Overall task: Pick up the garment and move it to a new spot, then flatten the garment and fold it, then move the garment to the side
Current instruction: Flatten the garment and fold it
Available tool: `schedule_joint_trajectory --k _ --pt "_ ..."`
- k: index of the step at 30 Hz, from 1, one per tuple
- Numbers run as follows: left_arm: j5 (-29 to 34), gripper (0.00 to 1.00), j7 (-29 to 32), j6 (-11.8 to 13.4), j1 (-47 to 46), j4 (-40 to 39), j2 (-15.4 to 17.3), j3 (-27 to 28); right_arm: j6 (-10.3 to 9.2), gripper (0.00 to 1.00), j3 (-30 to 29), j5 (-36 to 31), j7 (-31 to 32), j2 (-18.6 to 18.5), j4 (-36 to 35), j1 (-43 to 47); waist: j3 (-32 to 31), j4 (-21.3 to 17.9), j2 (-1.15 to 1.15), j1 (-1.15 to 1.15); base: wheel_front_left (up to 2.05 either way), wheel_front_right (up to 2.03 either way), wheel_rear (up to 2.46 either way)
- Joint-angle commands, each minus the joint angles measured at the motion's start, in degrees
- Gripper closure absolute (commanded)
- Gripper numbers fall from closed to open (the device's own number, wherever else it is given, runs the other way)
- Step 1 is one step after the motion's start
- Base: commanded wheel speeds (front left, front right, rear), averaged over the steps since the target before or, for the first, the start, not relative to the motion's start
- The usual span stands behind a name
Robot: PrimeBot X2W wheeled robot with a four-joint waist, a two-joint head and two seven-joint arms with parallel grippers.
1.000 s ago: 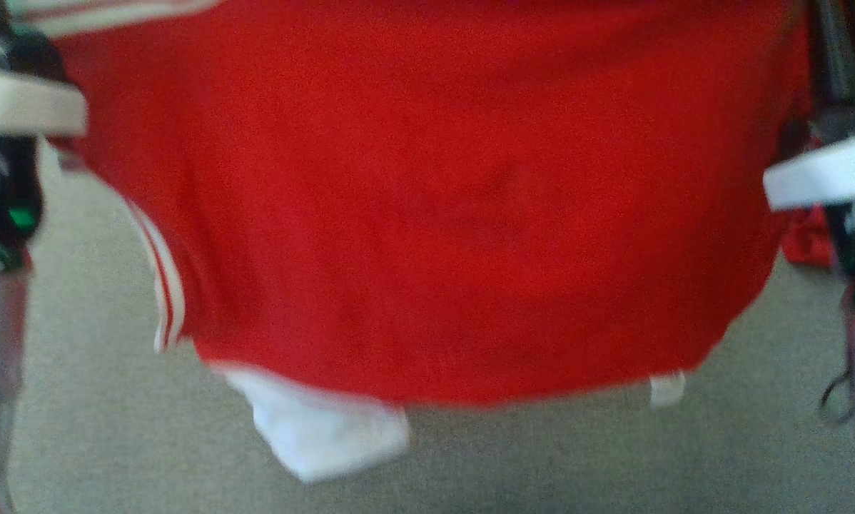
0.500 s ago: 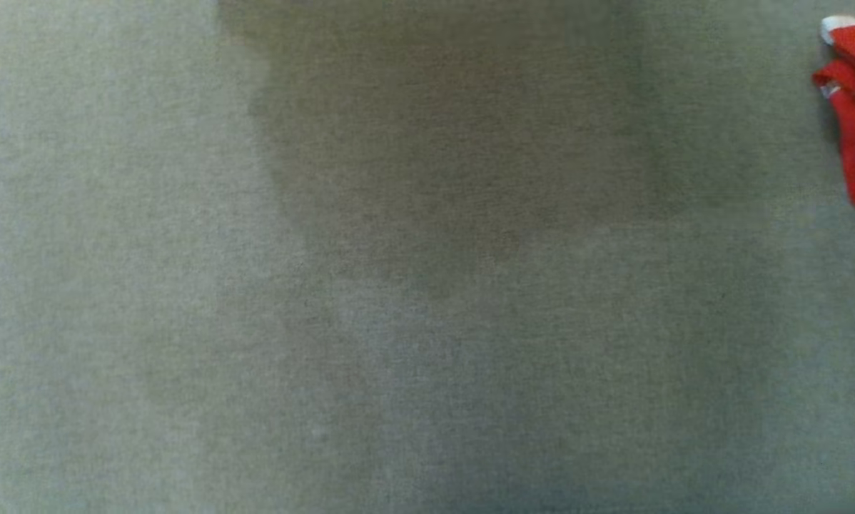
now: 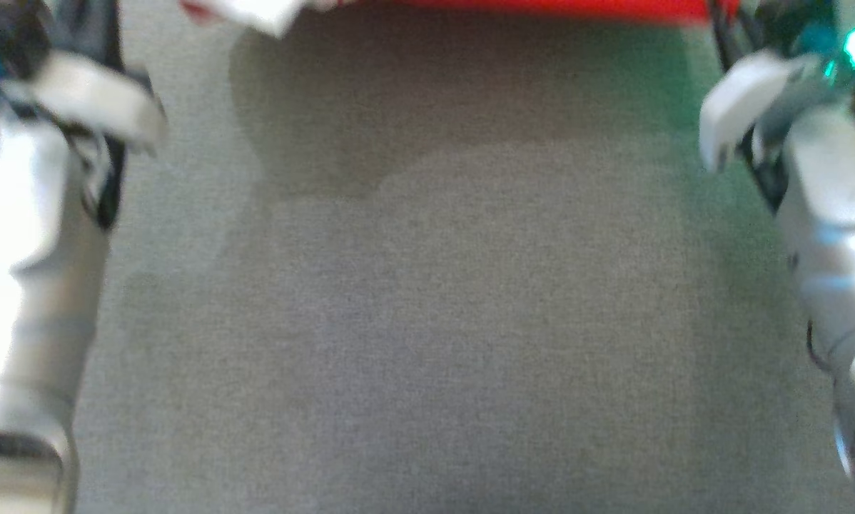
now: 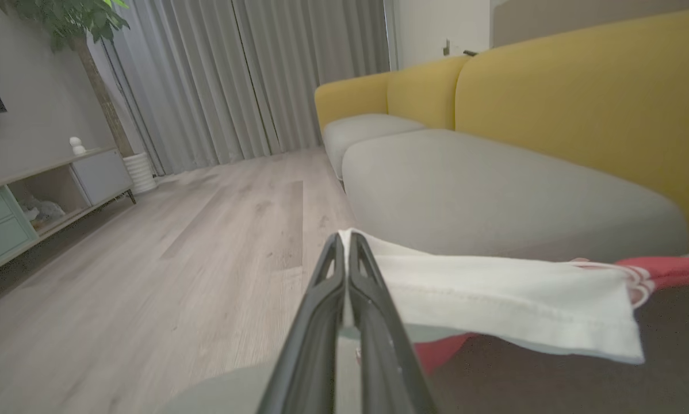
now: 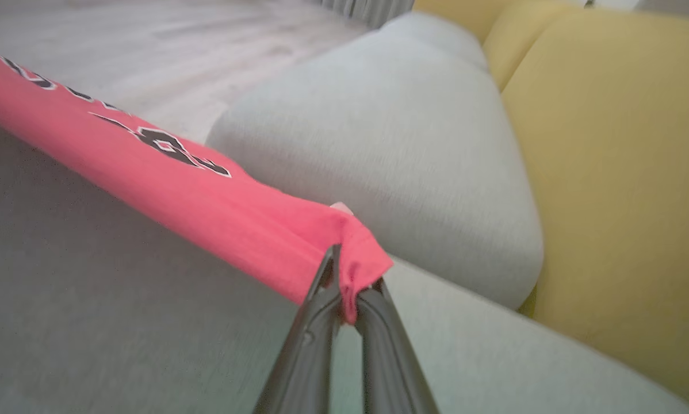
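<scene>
Left gripper (image 4: 345, 238): fingers pressed together, pinching the white sleeve hem (image 4: 494, 299) of the red garment (image 5: 166, 178). Right gripper (image 5: 349, 270): fingers closed on a bunched red corner of the same garment. Between the two grips the cloth stretches as a band over the grey seat cushion (image 3: 427, 321), with black-and-white lettering on its face. In the head view the garment is a red strip along the top edge, flanked by the pale left forearm (image 3: 35, 250) and right forearm (image 3: 827, 214). Behind the cushion rises a yellow backrest (image 4: 580, 86); beyond lie a wooden floor (image 4: 178, 259) and grey curtains (image 4: 235, 75).
</scene>
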Motion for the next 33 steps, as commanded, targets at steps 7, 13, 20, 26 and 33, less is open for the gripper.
schedule_joint_trajectory --k 7,13,20,26,33 --pt "1.93 1.0 -0.28 -0.53 14.83 -5.08 4.73 -2.13 -0.05 1.0 7.33 6.26 0.33 -1.27 5.86 5.57 -6.44 2.22 0.0 0.01 0.0 0.0 0.0" --pt "1.69 1.0 0.87 -0.78 23.08 -6.99 7.09 -5.82 -0.05 1.0 15.8 12.62 3.41 -2.04 7.28 10.16 -11.57 2.59 0.0 0.01 0.0 0.0 0.0" --pt "-2.04 1.0 6.56 -0.87 30.67 -13.4 10.83 -10.46 -0.05 1.0 25.54 22.65 8.24 -4.55 2.68 15.59 -15.77 1.68 0.0 0.01 0.0 0.0 0.0" --pt "-5.85 1.0 11.96 -0.68 38.39 -23.81 15.65 -11.18 -0.05 1.0 34.44 35.78 14.55 -12.16 -8.98 21.69 -19.21 0.6 0.0 0.01 0.0 0.0 0.0" --pt "-10.47 1.0 19.66 2.86 45.88 -38.72 18.46 -9.5 -0.05 1.0 37.23 50.46 19.57 -23.88 -26.71 29.64 -20.2 0.46 0.0 0.01 0.0 0.0 0.0"
